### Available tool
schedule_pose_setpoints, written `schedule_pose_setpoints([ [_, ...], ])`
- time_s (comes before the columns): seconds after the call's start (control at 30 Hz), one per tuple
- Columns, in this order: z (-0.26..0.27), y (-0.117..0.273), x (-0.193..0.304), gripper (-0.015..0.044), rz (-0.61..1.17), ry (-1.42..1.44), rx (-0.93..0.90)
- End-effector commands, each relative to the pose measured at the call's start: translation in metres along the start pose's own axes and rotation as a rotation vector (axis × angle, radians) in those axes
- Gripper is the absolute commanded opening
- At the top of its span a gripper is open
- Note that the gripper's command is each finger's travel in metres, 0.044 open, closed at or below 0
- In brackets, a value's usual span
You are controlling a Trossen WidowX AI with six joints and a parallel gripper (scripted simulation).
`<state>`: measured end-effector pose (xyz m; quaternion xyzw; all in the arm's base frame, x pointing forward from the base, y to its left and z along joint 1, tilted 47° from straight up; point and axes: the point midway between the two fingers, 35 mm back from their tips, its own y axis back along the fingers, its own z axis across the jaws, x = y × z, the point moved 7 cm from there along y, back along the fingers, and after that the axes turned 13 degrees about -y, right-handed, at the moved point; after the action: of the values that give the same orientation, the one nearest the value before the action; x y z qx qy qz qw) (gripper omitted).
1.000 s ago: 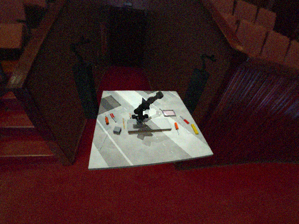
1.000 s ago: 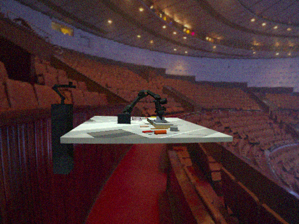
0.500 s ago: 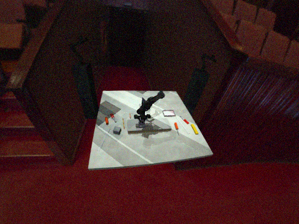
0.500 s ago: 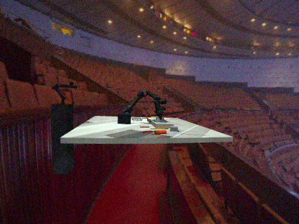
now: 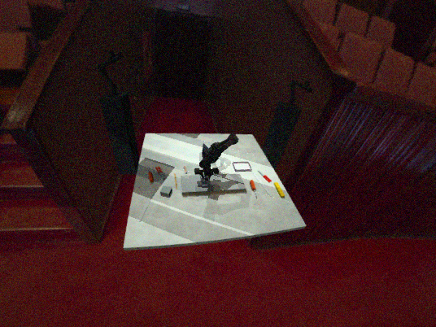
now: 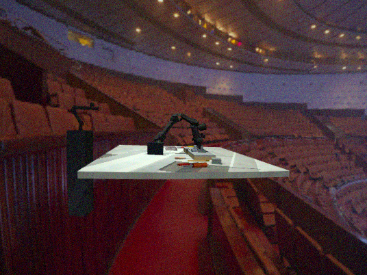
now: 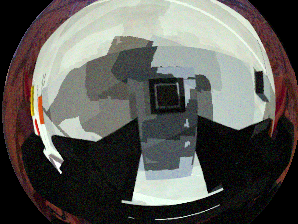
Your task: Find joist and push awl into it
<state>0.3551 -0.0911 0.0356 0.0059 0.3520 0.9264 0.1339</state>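
My gripper (image 5: 206, 179) (image 6: 198, 145) (image 7: 165, 117) is shut on the stud finder (image 5: 202, 184) (image 6: 198, 149) (image 7: 168, 134), a grey body with a dark square screen. The stud finder is upright, on or just above the grey floor panel (image 5: 188, 186) (image 6: 203, 156), left of its middle in the top view; contact cannot be told. No hole or joist shows. The tray (image 5: 242, 171) (image 7: 55, 160), with a thin rim, is behind the panel's right part. An orange-handled tool (image 5: 253, 185) (image 7: 41, 110) with a thin shaft lies right of the panel; it may be the awl.
Right of the panel are a red-handled tool (image 5: 267, 178) and a yellow object (image 5: 279, 189) (image 7: 32, 100). To the left are a grey block (image 5: 166, 191) (image 6: 216, 161) (image 7: 259, 82), a thin yellow stick (image 5: 176, 180), another orange handle (image 5: 150, 176) (image 6: 200, 165) and a red tool (image 5: 160, 173).
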Motion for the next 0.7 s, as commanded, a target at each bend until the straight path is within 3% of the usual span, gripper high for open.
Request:
schedule_pose_setpoints([
  [0.0, 0.006, -0.001, 0.002, 0.0000, 0.002, -0.004, -0.006],
  [0.67, 0.040, -0.001, 0.010, 0.0000, 0.002, -0.005, -0.007],
])
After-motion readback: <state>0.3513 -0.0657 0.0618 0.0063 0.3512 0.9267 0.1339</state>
